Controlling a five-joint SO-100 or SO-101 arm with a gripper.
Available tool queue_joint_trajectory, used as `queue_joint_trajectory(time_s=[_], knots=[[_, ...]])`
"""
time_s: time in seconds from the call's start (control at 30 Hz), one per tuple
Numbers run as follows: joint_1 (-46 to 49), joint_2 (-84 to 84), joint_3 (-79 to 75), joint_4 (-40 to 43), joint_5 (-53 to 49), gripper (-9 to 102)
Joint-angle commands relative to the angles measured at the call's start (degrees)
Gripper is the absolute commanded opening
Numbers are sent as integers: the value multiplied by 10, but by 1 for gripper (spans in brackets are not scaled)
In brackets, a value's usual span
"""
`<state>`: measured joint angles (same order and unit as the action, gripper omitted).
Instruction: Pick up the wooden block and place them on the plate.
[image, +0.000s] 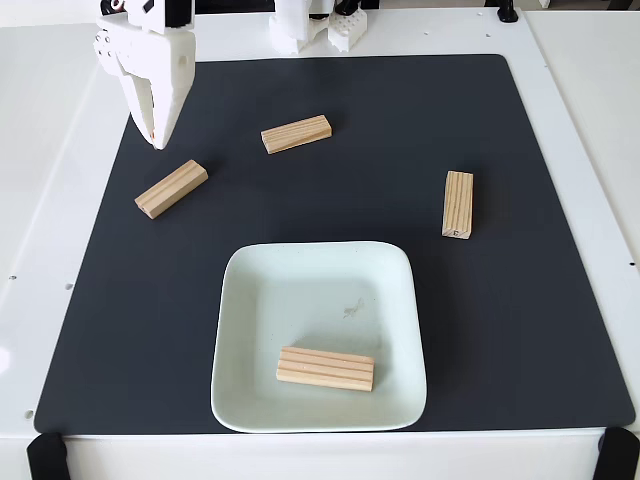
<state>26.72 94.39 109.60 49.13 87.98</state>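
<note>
- Fixed view, looking down on a white table (575, 120) covered by a dark square mat (400, 120).
- Pincer (155, 138): white, at the upper left of the mat, fingers pointing down toward the mat. Fingers drawn together, tips meeting at a narrow point; clenched, with nothing between them.
- Arm base (300, 25): white, at the top edge, to the right of the pincer and further back.
- Wooden block, nearest (171, 189): just below the pincer tips and slightly right, lying flat on the mat, set diagonally. Not touching the pincer.
- Second wooden block (296, 134): to the right of the pincer at about the height of its tips, flat on the mat, tilted a little from horizontal.
- Third wooden block (458, 204): well to the right of the pincer and lower, flat on the mat, long side running nearly vertical in the frame.
- Plate (250, 300): below and right of the pincer, well apart from it, on the lower middle of the mat. Faint smudge near its middle.
- Fourth wooden block (325, 368): inside the plate, in its lower part, lying flat and nearly horizontal, grain lines showing on top. The farthest block from the pincer going down the frame.
</note>
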Motion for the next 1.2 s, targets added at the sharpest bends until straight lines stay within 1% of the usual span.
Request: queue_joint_trajectory(time_s=[0.0,0.17,0.3,0.43,0.5,0.7,0.77,0.87,0.93,0.97,1.17], knots=[[7,15,-9,-6,6,0],[-5,11,-25,-7,7,0],[-29,-26,-66,-4,9,0],[-43,-62,-115,0,59,0],[-43,-71,-130,-1,68,0],[-47,-81,-126,1,67,0],[-49,-77,-112,-4,70,5],[-61,-71,-96,-6,75,22],[-72,-70,-95,1,74,30],[-76,-70,-93,2,72,32],[-77,-73,-76,0,69,33]])
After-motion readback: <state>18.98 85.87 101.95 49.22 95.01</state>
